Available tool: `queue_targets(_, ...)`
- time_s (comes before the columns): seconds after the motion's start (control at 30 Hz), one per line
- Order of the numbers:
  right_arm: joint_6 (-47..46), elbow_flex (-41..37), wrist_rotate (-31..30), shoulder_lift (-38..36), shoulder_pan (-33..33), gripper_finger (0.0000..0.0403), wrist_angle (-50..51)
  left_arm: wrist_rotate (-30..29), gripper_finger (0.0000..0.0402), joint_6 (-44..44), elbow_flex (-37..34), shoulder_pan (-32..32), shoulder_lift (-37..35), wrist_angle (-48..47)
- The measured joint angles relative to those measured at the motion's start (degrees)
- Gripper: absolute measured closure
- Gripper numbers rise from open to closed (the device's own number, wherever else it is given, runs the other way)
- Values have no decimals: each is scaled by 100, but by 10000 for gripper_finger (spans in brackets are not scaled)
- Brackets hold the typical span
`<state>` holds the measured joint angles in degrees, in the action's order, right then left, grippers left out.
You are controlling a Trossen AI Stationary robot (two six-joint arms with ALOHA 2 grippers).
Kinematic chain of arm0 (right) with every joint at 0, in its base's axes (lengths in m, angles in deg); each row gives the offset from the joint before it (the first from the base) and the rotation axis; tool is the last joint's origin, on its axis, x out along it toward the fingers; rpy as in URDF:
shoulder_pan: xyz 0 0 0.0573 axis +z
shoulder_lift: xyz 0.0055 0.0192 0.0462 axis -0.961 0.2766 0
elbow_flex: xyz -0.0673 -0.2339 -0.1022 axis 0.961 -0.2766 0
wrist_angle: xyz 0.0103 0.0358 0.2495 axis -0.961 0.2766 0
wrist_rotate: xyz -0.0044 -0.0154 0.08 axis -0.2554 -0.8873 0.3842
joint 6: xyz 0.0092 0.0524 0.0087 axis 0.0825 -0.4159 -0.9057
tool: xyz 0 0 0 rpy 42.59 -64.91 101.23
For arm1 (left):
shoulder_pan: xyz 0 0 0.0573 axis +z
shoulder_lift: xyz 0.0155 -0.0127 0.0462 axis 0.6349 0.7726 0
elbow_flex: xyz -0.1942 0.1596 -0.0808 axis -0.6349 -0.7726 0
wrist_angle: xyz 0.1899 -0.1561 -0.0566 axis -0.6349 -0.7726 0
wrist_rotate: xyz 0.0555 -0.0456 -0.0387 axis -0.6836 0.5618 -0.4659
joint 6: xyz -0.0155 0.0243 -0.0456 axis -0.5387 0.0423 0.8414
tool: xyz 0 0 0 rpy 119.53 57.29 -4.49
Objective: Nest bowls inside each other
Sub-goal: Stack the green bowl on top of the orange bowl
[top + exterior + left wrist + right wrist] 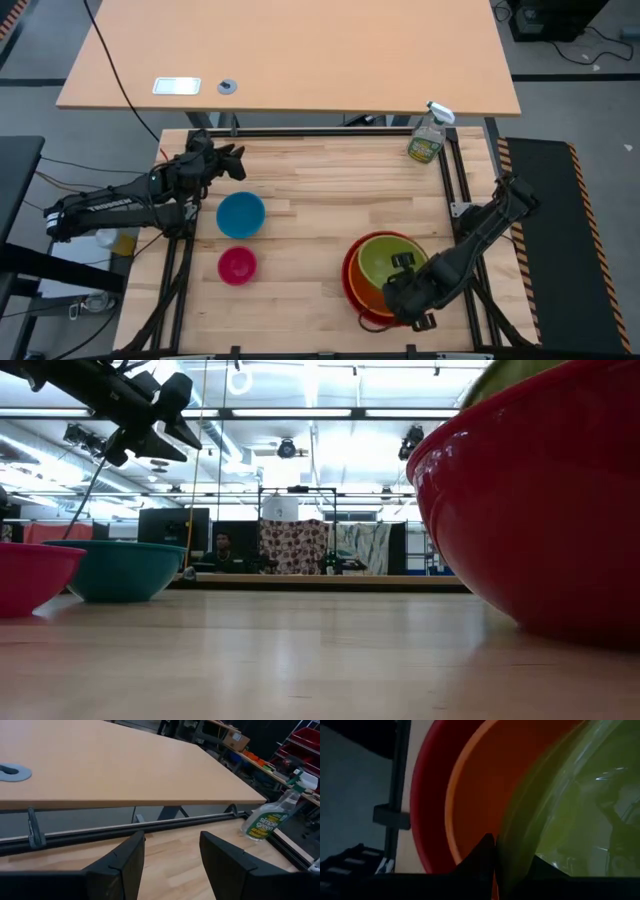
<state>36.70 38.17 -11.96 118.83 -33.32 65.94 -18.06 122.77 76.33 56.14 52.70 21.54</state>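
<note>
Jaws on the right gripper (403, 283) are pinched on the green bowl's (388, 256) rim; left gripper (236, 161) hangs part open, holding nothing, over the table's far left. Red bowl (352, 290) holds the orange bowl (364, 284), green is held above that. Blue bowl (240, 215) and pink bowl (237, 265) sit loose side by side, so I'd say two nested, green being placed, two left.

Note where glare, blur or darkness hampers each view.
High view: evenly lit, sharp. Low view: ceiling lights glare behind; the red bowl looms close and soft. Left wrist view: clear, with the left gripper fingers dark. Right wrist view: dim; the green bowl is blurred and carries bright reflections by the right gripper.
</note>
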Motion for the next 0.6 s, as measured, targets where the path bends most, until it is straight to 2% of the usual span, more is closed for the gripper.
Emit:
queue_targets(0.13, -285, 0, 7, 235, 19, 367, -26, 360, 209, -32, 0, -7, 0, -2)
queue_targets(0.3, -589, -63, -9, 191, 16, 358, -345, 608, 209, -23, 0, -7, 0, -11)
queue_targets(0.6, -902, -70, 92, 151, 8, 268, -371, 1187, 192, 736, 0, -2, 0, -558)
